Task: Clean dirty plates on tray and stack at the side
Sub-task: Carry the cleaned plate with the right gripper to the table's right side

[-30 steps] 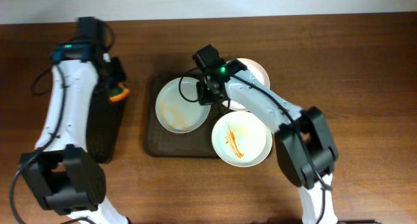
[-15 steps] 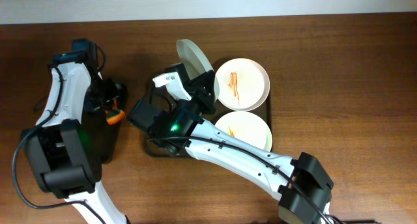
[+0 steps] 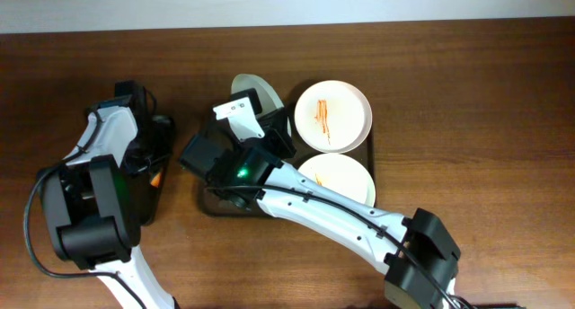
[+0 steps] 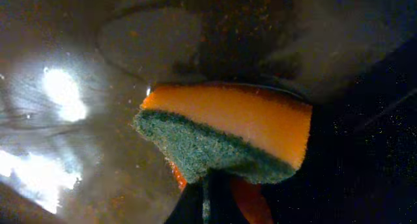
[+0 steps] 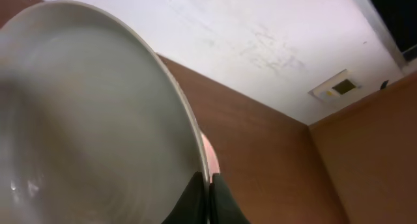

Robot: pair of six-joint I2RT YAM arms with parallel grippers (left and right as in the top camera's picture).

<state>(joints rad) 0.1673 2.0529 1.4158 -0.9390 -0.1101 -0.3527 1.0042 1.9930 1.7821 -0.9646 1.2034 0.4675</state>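
Note:
My right gripper (image 3: pixel 267 114) is shut on the rim of a white plate (image 3: pixel 249 90) and holds it tilted on edge above the left part of the dark tray (image 3: pixel 208 207). In the right wrist view the fingers (image 5: pixel 207 193) pinch that plate (image 5: pixel 85 120). A plate with orange streaks (image 3: pixel 332 114) lies at the tray's back right. Another plate (image 3: pixel 341 176) lies in front of it, partly under my right arm. My left gripper (image 3: pixel 151 165) is shut on an orange and green sponge (image 4: pixel 228 129) over the black basin (image 3: pixel 135 197).
The black basin's wet bottom (image 4: pixel 78 120) fills the left wrist view. The brown table (image 3: pixel 485 120) stretches to the right of the tray. My right arm (image 3: pixel 323 215) crosses the tray's front edge.
My right arm has lifted the left plate off the tray and tipped it on edge. My left gripper with the sponge has moved nearer along the basin.

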